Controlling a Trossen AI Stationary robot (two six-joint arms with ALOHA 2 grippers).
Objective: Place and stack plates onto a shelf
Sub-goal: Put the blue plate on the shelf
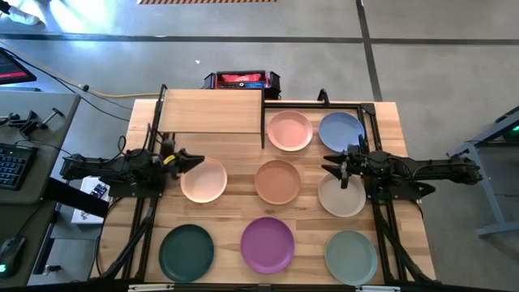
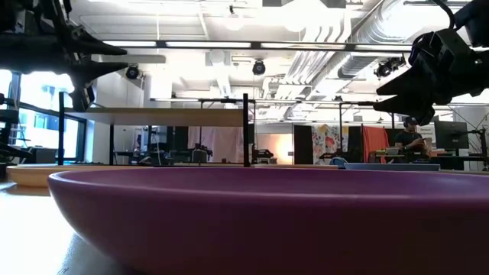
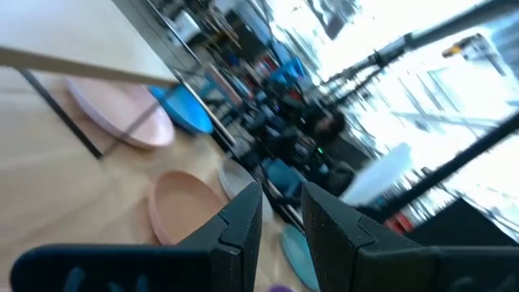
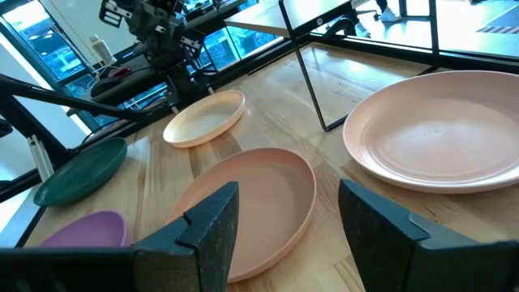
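The light-wood shelf [image 1: 211, 112] stands at the far left, with no plate on it. Eight plates lie flat on the tabletop: pink [image 1: 289, 130], blue [image 1: 340, 130], peach [image 1: 203, 179], terracotta [image 1: 278, 182], cream [image 1: 341, 195], dark green [image 1: 186, 252], purple [image 1: 267, 244] and sage [image 1: 351, 256]. My left gripper [image 1: 196, 161] hovers over the peach plate's far left rim. Its fingers [image 3: 282, 215] are a little apart and empty. My right gripper [image 1: 336, 169] hovers above the cream plate's far rim. It is open and empty [image 4: 288, 211] and faces the terracotta plate [image 4: 251, 203].
Black frame rails run along both side edges of the table [image 1: 146, 219], [image 1: 381, 227]. A red and black box [image 1: 241, 80] sits behind the shelf. The shelf's black leg [image 4: 312, 73] stands beside the pink plate [image 4: 442, 130]. People and furniture show in the room beyond.
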